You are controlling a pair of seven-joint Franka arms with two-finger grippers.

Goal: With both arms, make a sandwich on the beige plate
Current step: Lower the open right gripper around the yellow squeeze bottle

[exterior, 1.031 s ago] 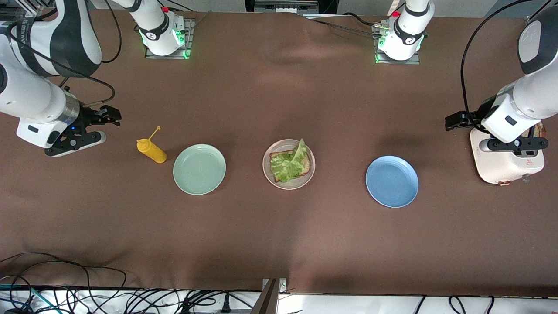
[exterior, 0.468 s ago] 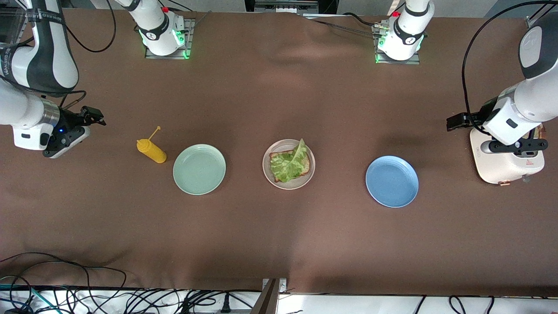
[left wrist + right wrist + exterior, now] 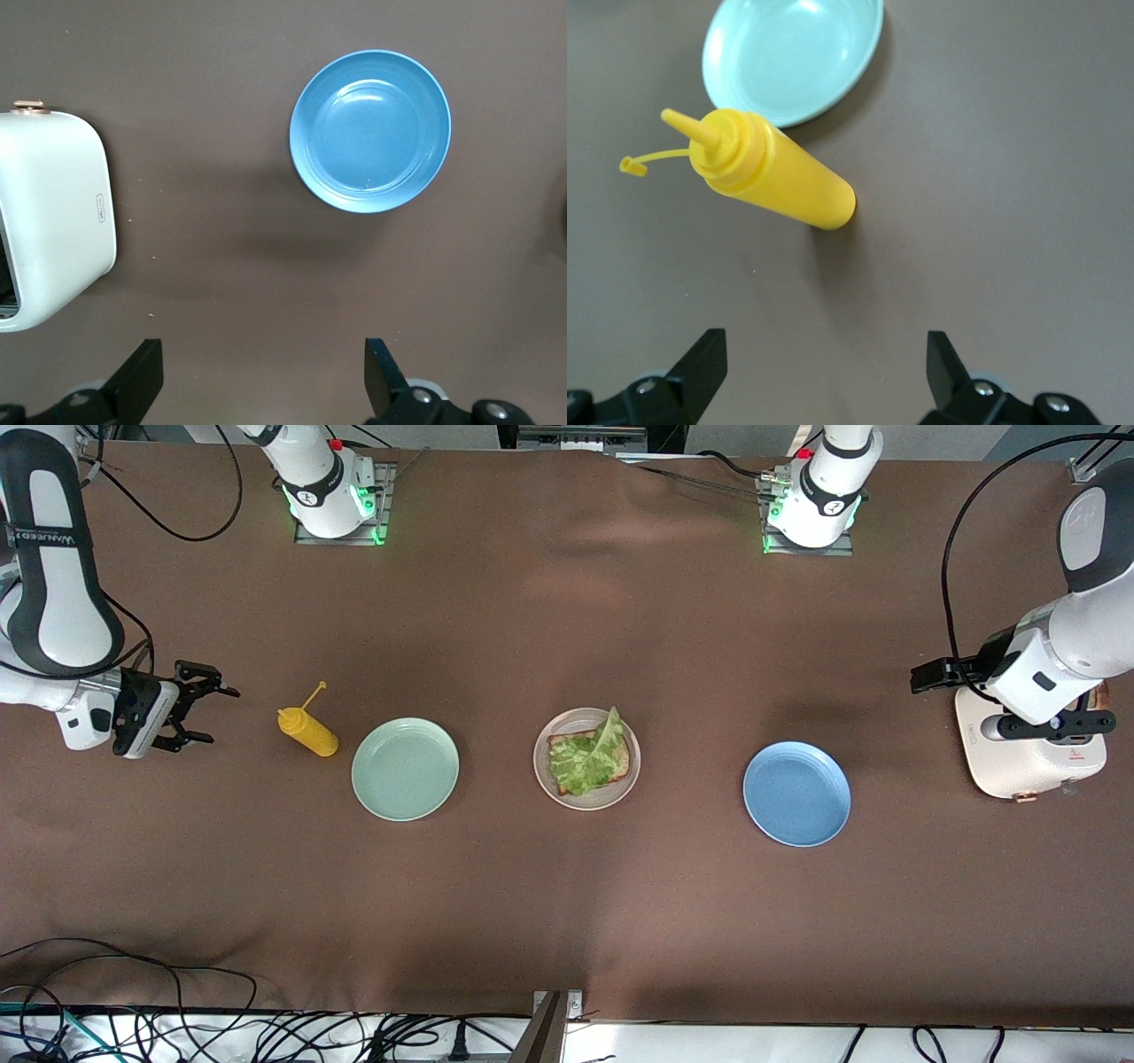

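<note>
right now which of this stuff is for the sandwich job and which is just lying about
For the job: beige plate, toast slice, lettuce leaf, mustard bottle, toaster, left gripper, right gripper.
Lying about: mint green plate, blue plate.

Glossy blue plate, matt tablecloth

We have two glossy white arms with dark grey joint bands; the right arm carries grey lettering along one link. Black cables loop off both, a long one arching over the left arm. Each base glows green with a red button on top. Our claws are black, with angular fingers.
</note>
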